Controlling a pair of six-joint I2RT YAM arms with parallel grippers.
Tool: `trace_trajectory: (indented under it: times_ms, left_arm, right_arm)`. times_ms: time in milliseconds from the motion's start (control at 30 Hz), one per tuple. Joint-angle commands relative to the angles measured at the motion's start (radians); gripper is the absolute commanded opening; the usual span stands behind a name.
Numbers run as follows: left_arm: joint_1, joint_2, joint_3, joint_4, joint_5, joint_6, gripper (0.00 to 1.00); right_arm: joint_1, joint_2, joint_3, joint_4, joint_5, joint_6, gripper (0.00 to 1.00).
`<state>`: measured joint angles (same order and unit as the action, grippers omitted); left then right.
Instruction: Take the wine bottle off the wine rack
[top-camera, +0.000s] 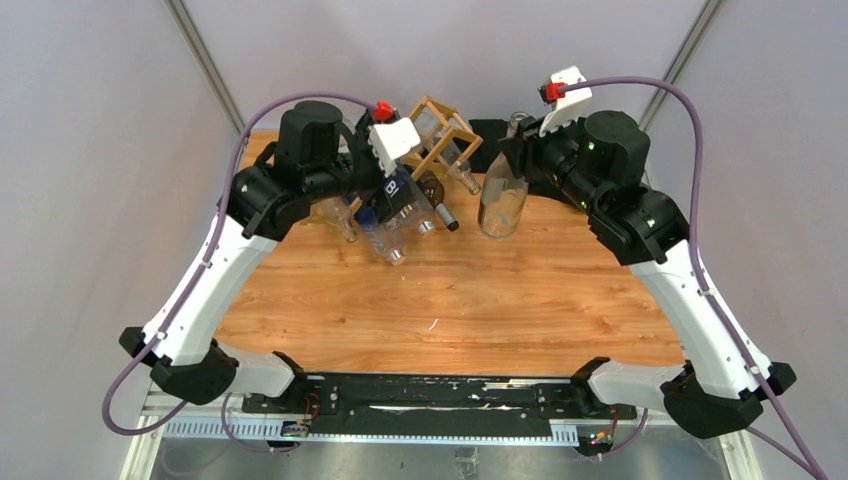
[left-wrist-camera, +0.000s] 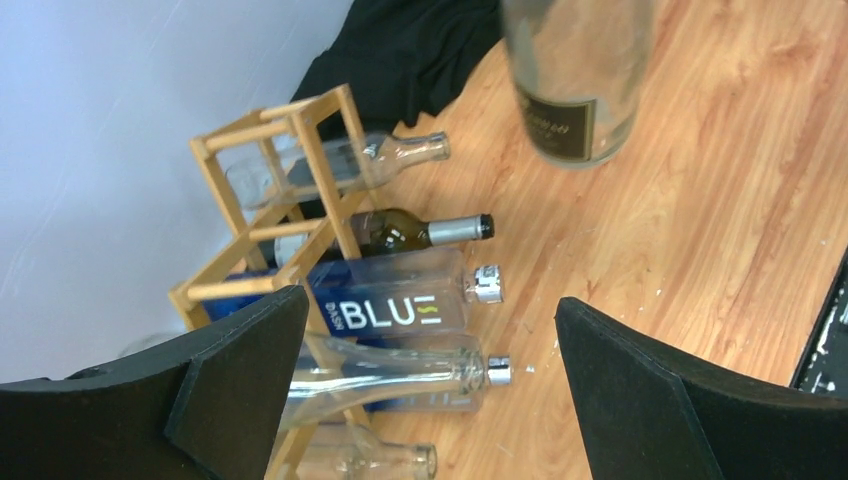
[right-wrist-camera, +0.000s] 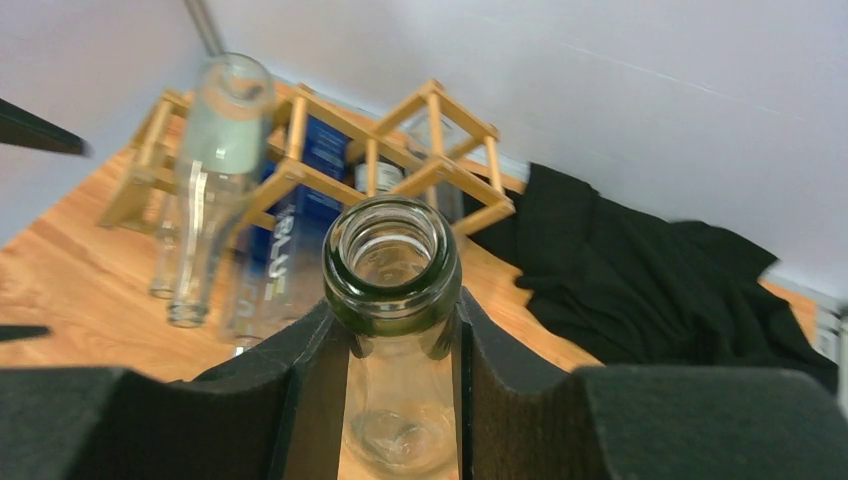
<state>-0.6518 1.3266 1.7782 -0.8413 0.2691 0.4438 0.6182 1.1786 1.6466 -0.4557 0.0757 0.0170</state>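
Wine bottle (top-camera: 502, 200): held in the air above the table (top-camera: 450, 300), at four o'clock from the wine rack (top-camera: 443, 130), clear of its cells. Your right gripper (right-wrist-camera: 400, 345) pinches the neck, carrying it. Your left gripper (left-wrist-camera: 430, 390) hangs spread wide above the racked bottles (left-wrist-camera: 395, 310).

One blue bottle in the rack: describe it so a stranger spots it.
Find the wooden wine rack at the table's far edge. The blue bottle lies in it between a dark bottle and another blue one. It is lettered BLUE in white.
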Motion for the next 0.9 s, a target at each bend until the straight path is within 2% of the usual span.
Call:
trace_trajectory:
  times_ms: [0,200,367,867]
  left_arm:
    - [0.066,0.046,0.099,-0.086,-0.048,-0.109,1.00]
    - [0.196,0.067,0.133,-0.090,-0.034,-0.224,1.00]
    - [0.240,0.063,0.130,-0.091,-0.064,-0.273,1.00]
    - [0.259,0.087,0.141,-0.090,-0.092,-0.301,1.00]
  right_arm:
    - [-0.064,-0.008,0.041,0.118,0.104,-0.065,0.00]
    - [-0.233,0.026,-0.044,0.176,0.036,0.032,0.00]
    - [-0.351,0.081,-0.113,0.274,-0.019,0.097,0.00]
    - [-0.406,0.380,-0.004,0.341,-0.118,0.147,0.00]
